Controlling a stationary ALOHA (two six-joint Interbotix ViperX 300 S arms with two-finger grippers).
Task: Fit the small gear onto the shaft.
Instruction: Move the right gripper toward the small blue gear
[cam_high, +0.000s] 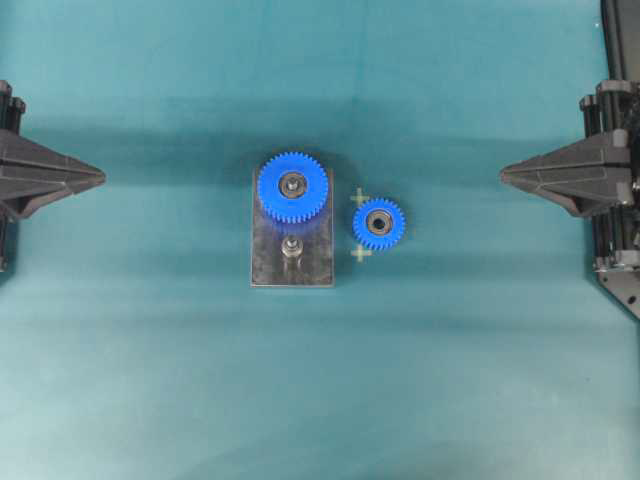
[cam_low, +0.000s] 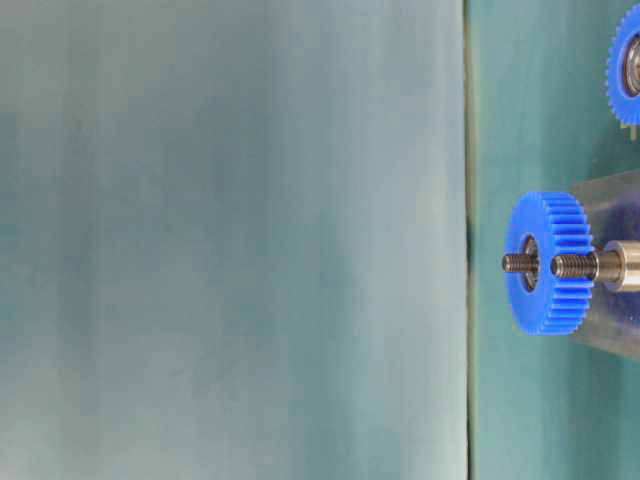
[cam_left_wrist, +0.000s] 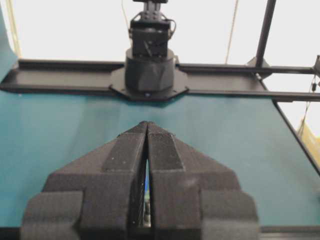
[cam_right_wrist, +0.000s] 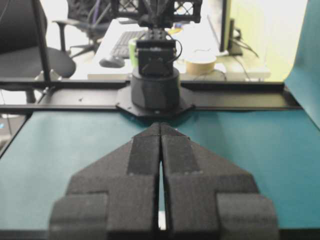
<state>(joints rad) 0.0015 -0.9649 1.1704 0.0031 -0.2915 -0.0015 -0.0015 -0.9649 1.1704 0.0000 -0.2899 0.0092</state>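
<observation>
In the overhead view we find the small gear (cam_high: 379, 223) lying flat on the teal table cover (cam_high: 320, 400), just right of centre, between two pale cross marks (cam_high: 360, 198) and just beside the right edge of the dark rectangular plate (cam_high: 270, 265), apart from it. On that plate the larger gear (cam_high: 292, 186) sits on its own post toward the upper end, and the shaft (cam_high: 291, 246) stands bare below it, near the larger gear's teeth. The table-level view, turned on its side, shows the shaft's threaded tip free and the small gear only as a sliver at the upper right edge. Our left gripper (cam_high: 100, 176) waits at the left edge of the frame and our right gripper (cam_high: 505, 174) at the right edge, both well apart from the parts; the wrist views show each pair of jaws pressed together with nothing between them. We judge the small gear to be light, stiff plastic with a metal bearing at its hub, so it should not deform, though the teeth could slip or twist in the pads. We would take it across the toothed rim, on opposite sides, keeping the bore clear and level for the shaft. Its teeth must mesh with the larger gear as it descends, which we expect to be the delicate part.
</observation>
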